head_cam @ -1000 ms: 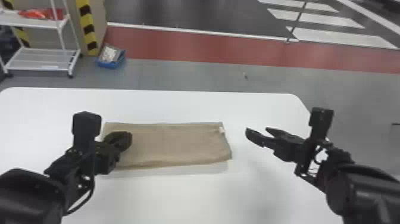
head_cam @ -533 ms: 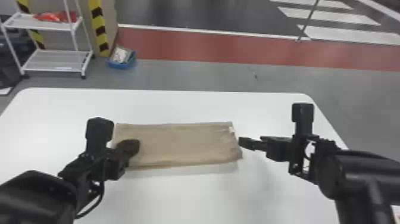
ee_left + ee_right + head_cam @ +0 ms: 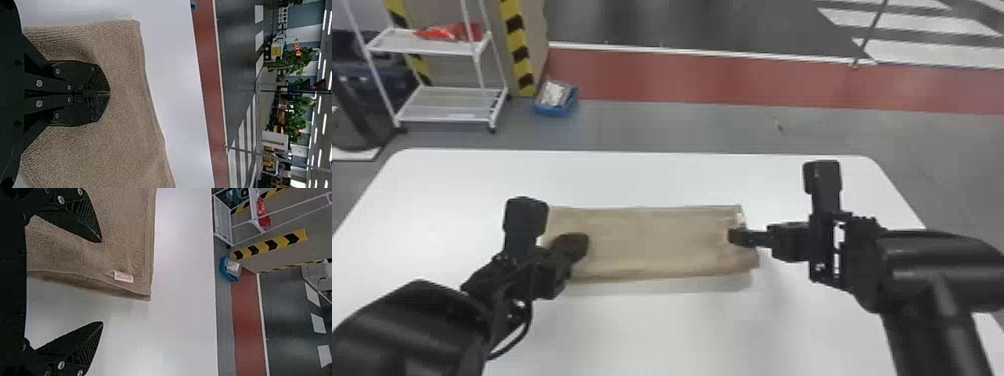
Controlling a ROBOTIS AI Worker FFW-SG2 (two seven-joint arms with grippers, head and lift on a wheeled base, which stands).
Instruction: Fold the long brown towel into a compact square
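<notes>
"What lies there?"
"A white table (image 3: 652, 330) under the long brown towel (image 3: 652, 245), spread flat."
"And the grippers?"
"Left gripper (image 3: 581, 245), jaws together at the towel's left end, grip unclear; right gripper (image 3: 736, 237), jaws wide at its right end, near a label (image 3: 123, 276)."

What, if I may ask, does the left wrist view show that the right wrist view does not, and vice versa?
Left wrist view: the left tool, shut, and green foliage. Right wrist view: the right tool, open, a small label and a white shelf rack. Both: the brown towel, white table and red floor strip.
</notes>
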